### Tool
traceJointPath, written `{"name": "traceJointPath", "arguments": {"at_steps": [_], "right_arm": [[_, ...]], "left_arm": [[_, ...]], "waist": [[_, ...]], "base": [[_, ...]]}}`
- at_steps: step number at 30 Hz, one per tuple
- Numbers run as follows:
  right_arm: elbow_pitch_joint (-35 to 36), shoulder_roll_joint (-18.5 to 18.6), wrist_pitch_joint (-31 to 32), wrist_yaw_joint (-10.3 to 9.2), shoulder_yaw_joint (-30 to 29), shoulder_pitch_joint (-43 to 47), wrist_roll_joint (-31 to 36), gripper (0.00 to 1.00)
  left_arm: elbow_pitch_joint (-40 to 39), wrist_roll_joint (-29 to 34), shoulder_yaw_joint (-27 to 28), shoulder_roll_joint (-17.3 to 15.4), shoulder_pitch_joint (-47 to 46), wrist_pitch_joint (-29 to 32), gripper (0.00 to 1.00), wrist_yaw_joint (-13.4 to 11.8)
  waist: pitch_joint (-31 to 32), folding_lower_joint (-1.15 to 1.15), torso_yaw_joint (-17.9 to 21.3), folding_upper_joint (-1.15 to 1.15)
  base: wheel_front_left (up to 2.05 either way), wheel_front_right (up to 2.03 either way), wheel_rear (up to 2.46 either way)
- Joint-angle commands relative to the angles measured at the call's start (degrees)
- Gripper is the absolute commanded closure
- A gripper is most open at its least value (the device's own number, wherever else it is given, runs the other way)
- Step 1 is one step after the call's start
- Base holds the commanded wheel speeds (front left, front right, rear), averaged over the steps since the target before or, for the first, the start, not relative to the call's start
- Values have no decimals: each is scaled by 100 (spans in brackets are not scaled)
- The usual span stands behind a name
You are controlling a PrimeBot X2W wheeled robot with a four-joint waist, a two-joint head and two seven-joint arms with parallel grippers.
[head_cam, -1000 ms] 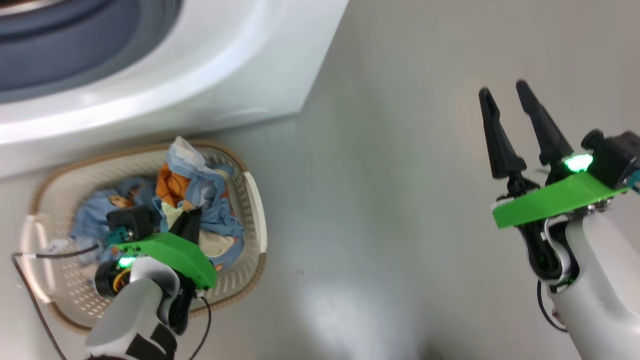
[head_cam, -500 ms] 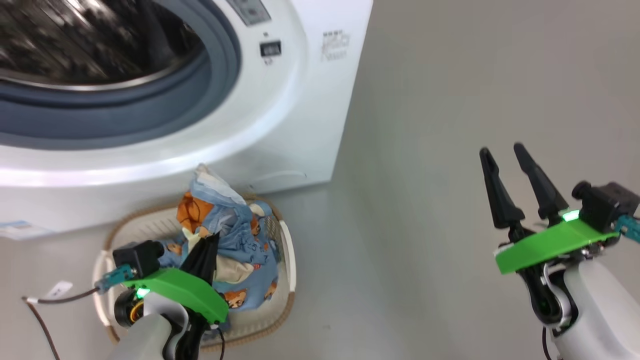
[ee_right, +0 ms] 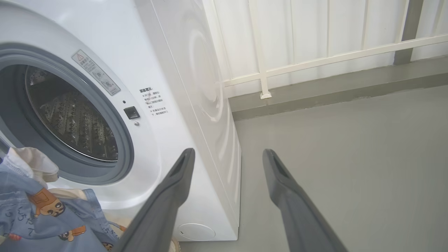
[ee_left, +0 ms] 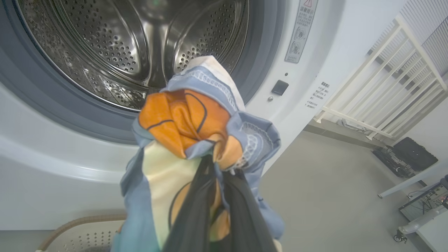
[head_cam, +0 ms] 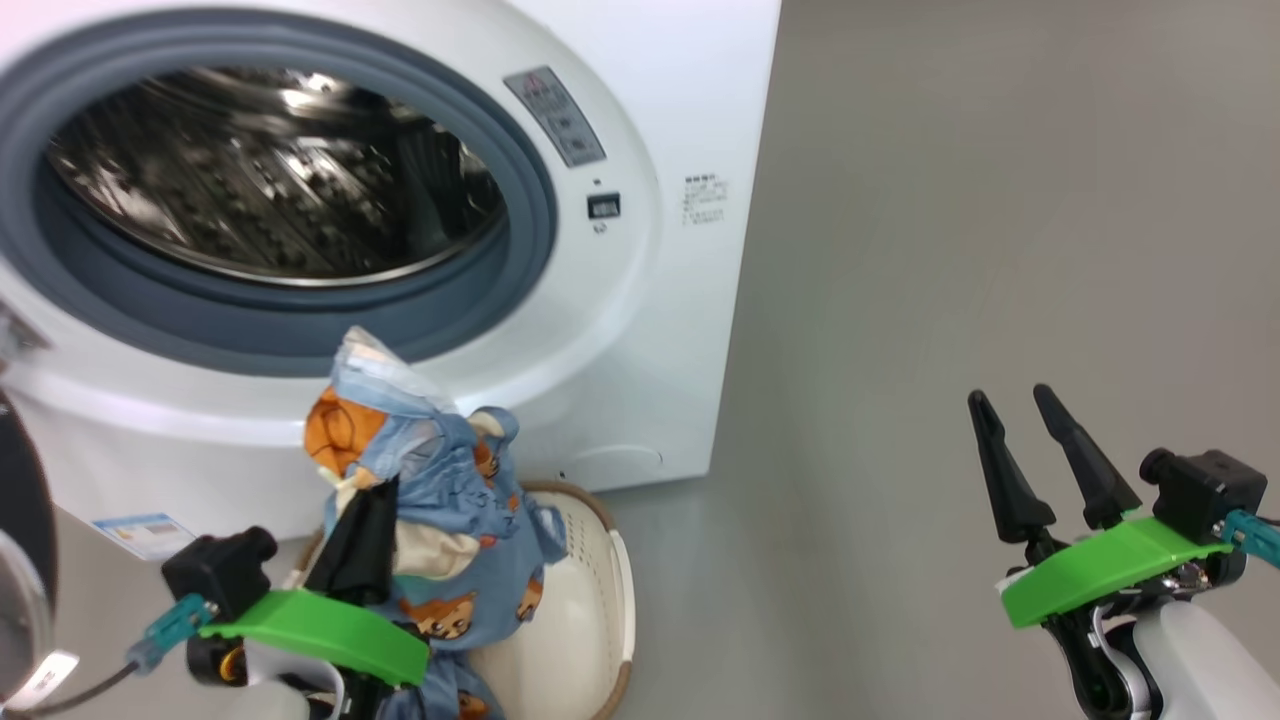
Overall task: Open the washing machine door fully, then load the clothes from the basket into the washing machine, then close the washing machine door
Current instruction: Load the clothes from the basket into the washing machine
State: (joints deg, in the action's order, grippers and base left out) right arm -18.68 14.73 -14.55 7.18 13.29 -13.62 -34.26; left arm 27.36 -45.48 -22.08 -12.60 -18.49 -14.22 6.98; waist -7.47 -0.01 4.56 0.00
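The washing machine (head_cam: 650,330) stands with its steel drum (head_cam: 270,180) exposed. A black slice of the washing machine door (head_cam: 22,500) shows at the far left edge, swung open. My left gripper (head_cam: 372,492) is shut on the clothes (head_cam: 450,500), a light blue bundle with orange cartoon prints. It hangs above the basket (head_cam: 600,600), below the drum's grey ring. In the left wrist view the clothes (ee_left: 185,119) bunch over my gripper (ee_left: 220,168) in front of the drum (ee_left: 105,52). My right gripper (head_cam: 1008,394) is open and empty over the floor, right of the machine.
A blue label sticker (head_cam: 145,533) sits low on the machine's front. Open grey floor (head_cam: 950,250) lies to the right. A white railing (ee_right: 315,59) runs behind the machine, and dark equipment (ee_left: 413,157) lies on the floor beyond it.
The head camera has tilted up, bringing the drum into view. My left gripper has lifted the clothes out of the basket toward the drum opening. The right gripper stays open.
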Motion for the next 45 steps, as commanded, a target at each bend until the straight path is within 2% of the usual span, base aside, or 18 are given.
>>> {"name": "traceJointPath", "arguments": {"at_steps": [1,7,13,21,35,45], "right_arm": [[100,98,-45,31,73,67,42,0],[70,126,-45,31,84,211,57,0],[78,152,-45,31,108,259,55,0],[113,208,-45,31,142,226,52,0],[222,306,-45,31,205,173,83,0],[433,420,-45,31,275,-92,77,0]], "left_arm": [[-255,139,280,-103,-10,-77,100,-47],[-907,598,733,-111,415,-77,100,-432],[-1420,749,886,-193,689,-77,100,-630],[-1673,820,878,-230,782,-50,100,-818],[-1383,878,907,-226,454,-15,100,-922],[-341,861,1004,-325,-850,-10,100,-685]], "waist": [[315,1,-153,0],[579,1,-178,0],[654,1,-162,0],[576,1,-129,0],[429,1,-77,0],[-201,1,154,0]], "base": [[0,0,0],[0,0,0],[0,0,0],[0,0,0],[0,0,0],[0,0,0]]}}
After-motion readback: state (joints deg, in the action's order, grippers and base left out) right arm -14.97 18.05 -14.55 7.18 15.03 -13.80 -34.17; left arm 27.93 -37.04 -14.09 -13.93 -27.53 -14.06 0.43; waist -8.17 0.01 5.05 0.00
